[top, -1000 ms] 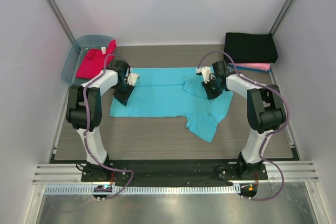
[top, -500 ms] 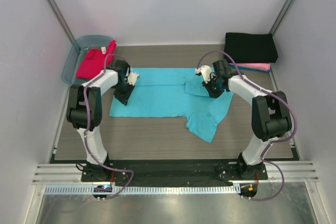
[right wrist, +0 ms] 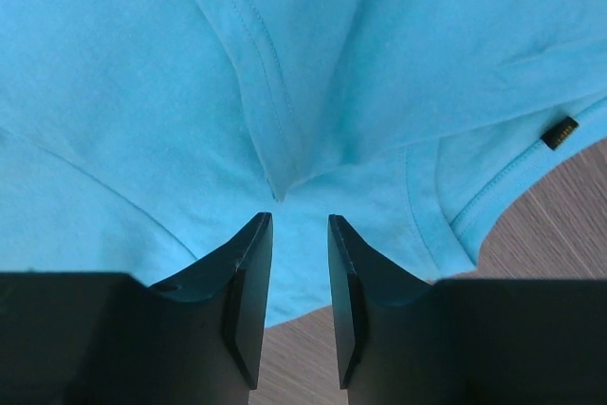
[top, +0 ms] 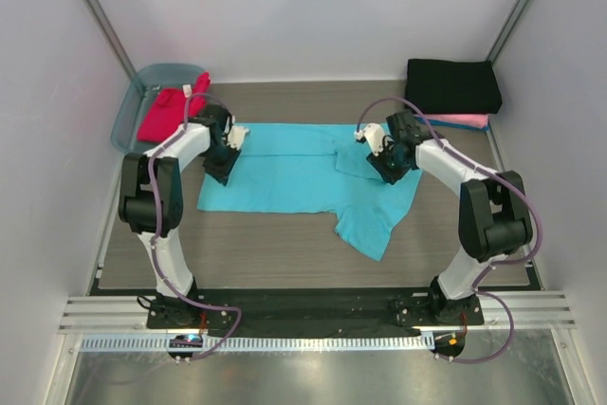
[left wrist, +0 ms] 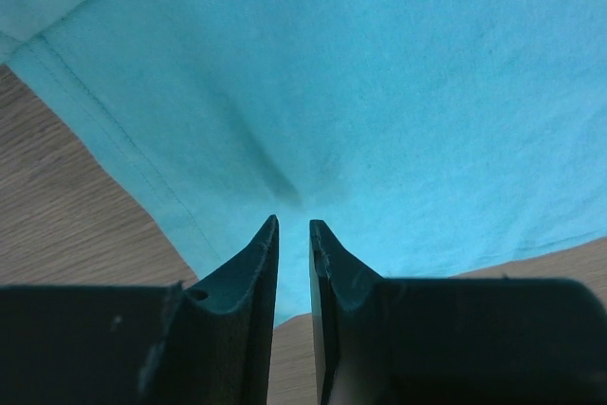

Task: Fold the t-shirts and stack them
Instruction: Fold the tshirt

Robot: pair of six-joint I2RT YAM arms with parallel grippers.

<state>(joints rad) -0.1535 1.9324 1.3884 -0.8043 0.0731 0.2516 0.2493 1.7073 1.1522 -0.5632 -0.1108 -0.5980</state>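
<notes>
Your pink t-shirt (top: 463, 121) mostly hidden under the black t-shirt (top: 453, 85), turquoise t-shirt (left wrist: 398, 92) cut off in both wrist views, its label (right wrist: 560, 131) unreadable to you

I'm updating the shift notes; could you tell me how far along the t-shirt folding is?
Done: the black t-shirt lies folded on the pink t-shirt, far right. In hand: the turquoise t-shirt lies partly folded, the left gripper empty just above it, the right gripper open over it. Left: the red t-shirt, bunched in the tub.
</notes>
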